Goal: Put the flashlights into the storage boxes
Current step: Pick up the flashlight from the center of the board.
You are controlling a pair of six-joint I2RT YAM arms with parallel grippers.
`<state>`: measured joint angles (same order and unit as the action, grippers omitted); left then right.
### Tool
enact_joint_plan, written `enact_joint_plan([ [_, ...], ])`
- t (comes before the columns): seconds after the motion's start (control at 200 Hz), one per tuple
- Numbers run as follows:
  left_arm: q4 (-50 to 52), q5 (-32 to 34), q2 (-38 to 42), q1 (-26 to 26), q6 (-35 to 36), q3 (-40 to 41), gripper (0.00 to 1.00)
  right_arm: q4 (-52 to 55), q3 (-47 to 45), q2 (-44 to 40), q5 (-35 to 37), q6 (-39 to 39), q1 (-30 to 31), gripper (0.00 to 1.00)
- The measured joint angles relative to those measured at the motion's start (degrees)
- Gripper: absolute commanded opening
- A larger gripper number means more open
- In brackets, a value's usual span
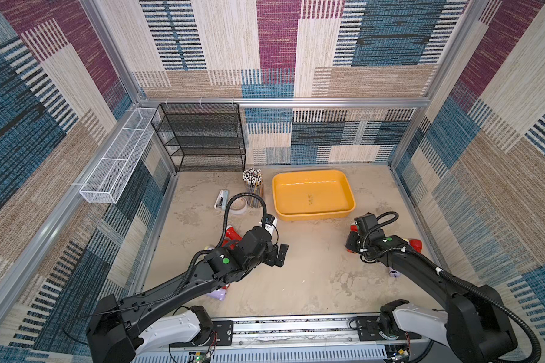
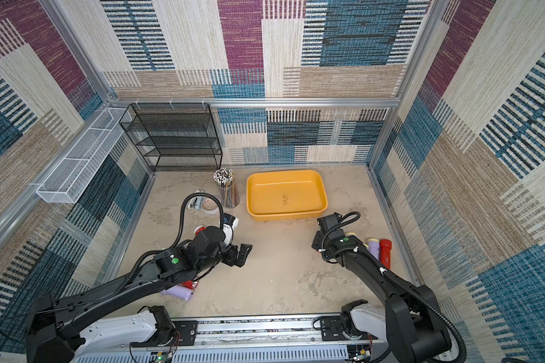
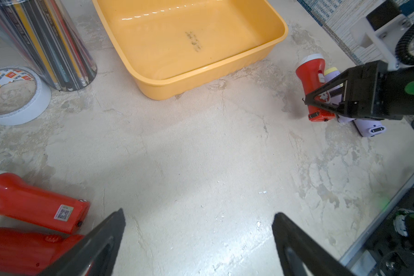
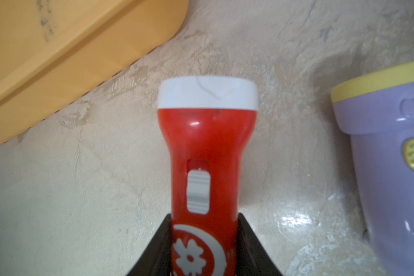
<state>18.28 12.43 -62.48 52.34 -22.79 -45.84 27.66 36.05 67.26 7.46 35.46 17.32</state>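
Right wrist view: right gripper (image 4: pixel 204 216) clamped on the handle of a red flashlight (image 4: pixel 207 133), which looks to lie on the tabletop (image 4: pixel 81 191) near its right edge, just off the empty yellow-orange tray (image 4: pixel 58 59), lavender flashlight (image 4: pixel 380 155) beside it. Grasp looks done to me; next I lift, clear the rim, release. My left gripper (image 3: pixel 200 213) is wide open, holding nothing.

Woven patchwork panels (image 1: pixel 277 47) in blue, maroon, tan and cream cover the walls, framed by aluminium rails (image 1: pixel 328 102). The floor (image 1: pixel 312 276) is mottled beige. A black mesh rack (image 1: pixel 202 138) stands at the back wall; a white wire basket (image 1: pixel 114 169) hangs beside it.
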Motion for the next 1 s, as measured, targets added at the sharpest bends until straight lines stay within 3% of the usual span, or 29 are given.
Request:
enact_joint_plan([
  [0.521, 0.5, 1.1, 0.9, 0.0, 0.0, 1.2, 1.0, 0.8, 4.5, -1.0, -1.2, -0.9, 0.1, 0.38],
  [1.002, 2.1, 3.8, 2.8, -0.1, 0.0, 2.5, 0.99, -0.1, 21.9, 14.7, -3.0, -3.9, 4.0, 0.37],
])
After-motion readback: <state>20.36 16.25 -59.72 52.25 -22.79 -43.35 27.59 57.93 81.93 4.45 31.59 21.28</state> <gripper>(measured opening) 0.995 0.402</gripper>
